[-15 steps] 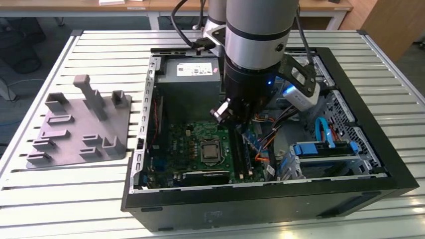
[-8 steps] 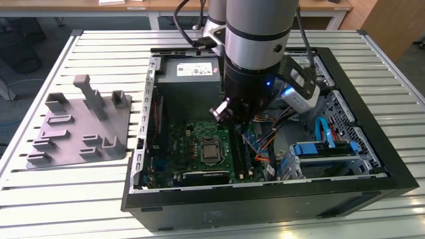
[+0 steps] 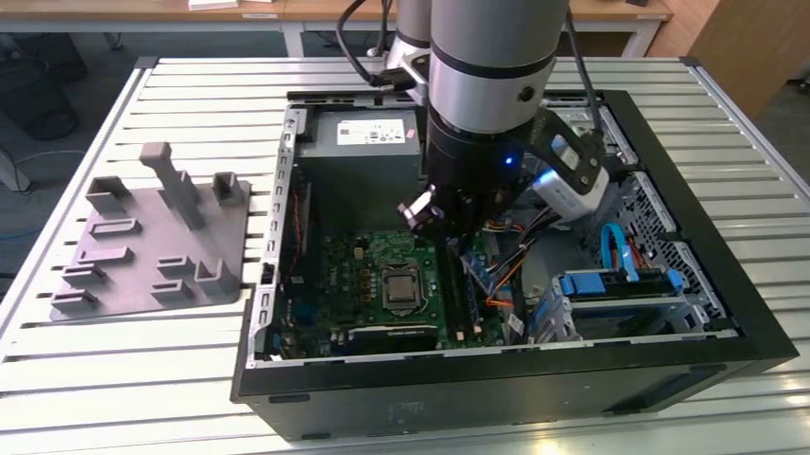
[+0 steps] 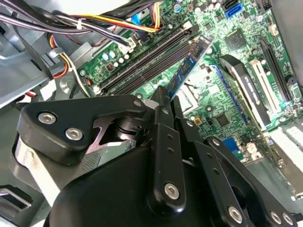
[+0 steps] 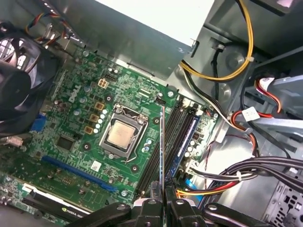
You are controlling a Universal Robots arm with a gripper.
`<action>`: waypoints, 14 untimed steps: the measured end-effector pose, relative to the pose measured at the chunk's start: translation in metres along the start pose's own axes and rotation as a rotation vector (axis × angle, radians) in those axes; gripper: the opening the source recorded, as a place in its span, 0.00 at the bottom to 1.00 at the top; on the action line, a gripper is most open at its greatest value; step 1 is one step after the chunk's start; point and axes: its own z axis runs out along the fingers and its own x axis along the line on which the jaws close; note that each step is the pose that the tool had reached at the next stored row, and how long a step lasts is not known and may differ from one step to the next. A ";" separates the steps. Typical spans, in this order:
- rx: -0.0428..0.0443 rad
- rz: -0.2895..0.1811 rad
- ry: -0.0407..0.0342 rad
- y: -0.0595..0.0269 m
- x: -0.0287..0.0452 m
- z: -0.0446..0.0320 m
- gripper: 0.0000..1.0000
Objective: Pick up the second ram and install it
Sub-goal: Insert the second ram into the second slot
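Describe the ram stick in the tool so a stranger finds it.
Start at the open computer case, then its green motherboard. Beside the processor, above the black memory slots, the second ram juts from the tool: a thin blue-green board, gripped rather than seated.

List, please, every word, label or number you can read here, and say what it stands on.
No text can be read for sure.
Label on the power supply: too small.
Pale label on the second ram, held in the gripper: too small.
White print on the motherboard: too small.
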 end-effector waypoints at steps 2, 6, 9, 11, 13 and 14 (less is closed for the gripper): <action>0.0007 0.015 0.0002 0.0000 0.0000 0.0001 0.14; 0.0021 0.045 0.0006 0.0000 0.0000 0.0004 0.14; 0.0031 0.066 0.0008 0.0000 0.0000 0.0006 0.14; 0.0038 0.081 0.0010 0.0000 0.0000 0.0008 0.14; 0.0045 0.096 0.0012 0.0000 0.0000 0.0009 0.14; 0.0048 0.102 0.0013 0.0000 0.0000 0.0009 0.14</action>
